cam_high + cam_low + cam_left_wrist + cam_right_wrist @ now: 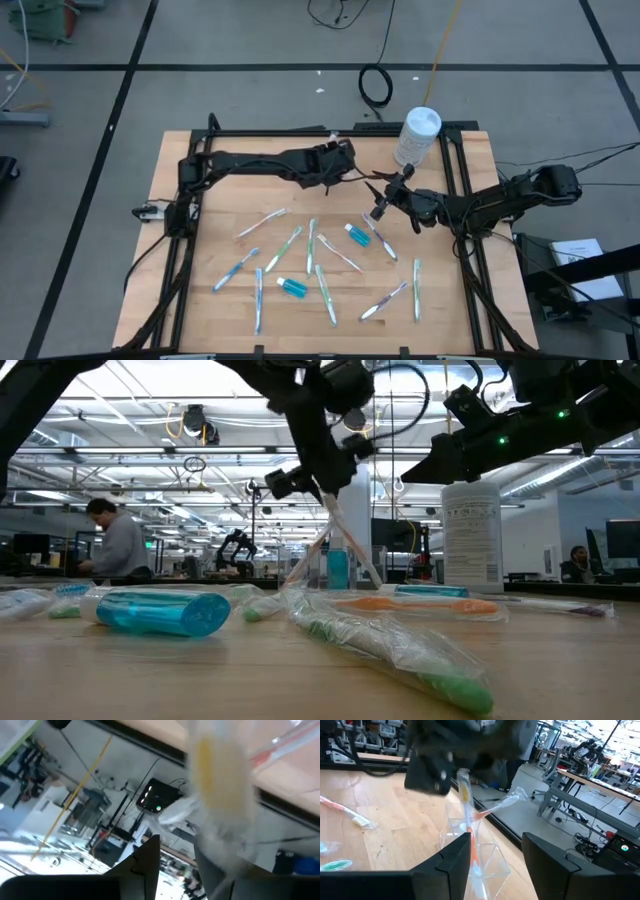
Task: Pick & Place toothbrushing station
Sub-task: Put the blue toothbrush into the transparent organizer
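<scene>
Nearest the low camera lies a wrapped green brush [400, 650], with a blue tube [160, 612] on its side at nine o'clock from it. Farther back an orange brush [410, 603] lies flat, and the canister [470, 535] stands at three o'clock; its label carries print too small to read. At centre, wrapped brushes lean out of the cup [335, 572] under the dark arms. A person [115, 545] sits in the room behind.

From above, the left gripper [345, 160] sits at twelve o'clock over the surface [204, 246], part open and empty. The right gripper [380, 205] reaches in from three o'clock, open and clear of the cup [378, 212]. Loose brushes fan across the middle, one green [325, 292] toward six o'clock, another [416, 288] at four. One tube [358, 235] lies just below the cup, the other [292, 287] toward six. The canister [418, 135] stands at one o'clock.

Left wrist view: a blurred yellow-bristled brush [215, 795] rises in front of the parted dark fingers [142, 865], not gripped.

Right wrist view: its fingers [445, 870] are open, short of the clear cup [480, 855], which holds an orange-handled brush [470, 830] and another wrapped one [502, 802]. The left gripper [447, 767] has let go of the first brush. A loose brush [345, 812] lies on the wood.
</scene>
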{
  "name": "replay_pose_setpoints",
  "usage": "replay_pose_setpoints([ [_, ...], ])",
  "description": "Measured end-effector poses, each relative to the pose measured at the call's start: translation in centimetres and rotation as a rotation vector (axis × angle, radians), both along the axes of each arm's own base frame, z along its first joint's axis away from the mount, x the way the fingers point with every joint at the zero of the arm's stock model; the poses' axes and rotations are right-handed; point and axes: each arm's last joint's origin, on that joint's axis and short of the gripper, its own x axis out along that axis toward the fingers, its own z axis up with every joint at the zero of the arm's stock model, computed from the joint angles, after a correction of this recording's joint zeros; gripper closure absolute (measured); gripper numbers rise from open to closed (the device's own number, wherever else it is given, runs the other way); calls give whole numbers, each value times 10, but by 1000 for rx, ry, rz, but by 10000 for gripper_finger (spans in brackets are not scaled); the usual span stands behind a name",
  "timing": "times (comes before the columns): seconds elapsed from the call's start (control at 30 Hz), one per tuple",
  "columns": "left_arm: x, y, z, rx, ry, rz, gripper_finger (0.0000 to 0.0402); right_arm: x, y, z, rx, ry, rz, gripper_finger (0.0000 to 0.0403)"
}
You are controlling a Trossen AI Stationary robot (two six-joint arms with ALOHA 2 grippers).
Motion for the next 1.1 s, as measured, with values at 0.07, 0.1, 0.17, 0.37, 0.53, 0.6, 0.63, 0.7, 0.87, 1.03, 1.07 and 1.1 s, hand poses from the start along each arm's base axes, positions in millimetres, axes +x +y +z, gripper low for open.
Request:
replay_pose_setpoints([
  [0.07, -2, -5, 11, -4, -70, 12, 275, 0, 0, 0, 12, -8, -2, 234],
  [0.1, -4, -8, 18, -9, -102, 21, 275, 0, 0, -1, 22, -12, -3, 234],
  [0.17, -12, -11, 36, -27, -209, 61, 275, 0, 0, -1, 48, -24, 1, 234],
  [0.37, -62, -14, 105, -200, -666, 265, 275, 2, 4, -5, 125, -14, 149, 234],
  [0.53, -122, -13, 153, -590, -1101, 517, 275, 3, 5, -4, 146, -35, 215, 234],
  [0.6, -147, -12, 164, -758, -1185, 633, 275, 3, 5, -3, 181, -64, 210, 234],
  [0.63, -159, -13, 168, -835, -1220, 705, 275, 3, 5, -3, 200, -78, 206, 234],
  [0.7, -179, -16, 171, -958, -1241, 851, 275, 3, 5, -3, 224, -95, 201, 234],
  [0.87, -208, -32, 159, -1012, -1162, 976, 275, 5, 5, -3, 237, -113, 223, 234],
  [1.03, -212, -38, 127, -1035, -1255, 946, 275, 15, 7, -7, 276, -190, 310, 234],
  [1.07, -213, -39, 120, -1044, -1276, 934, 275, 18, 8, -10, 279, -202, 336, 234],
  [1.1, -214, -39, 114, -1053, -1293, 925, 275, 23, 9, -13, 282, -205, 356, 234],
])
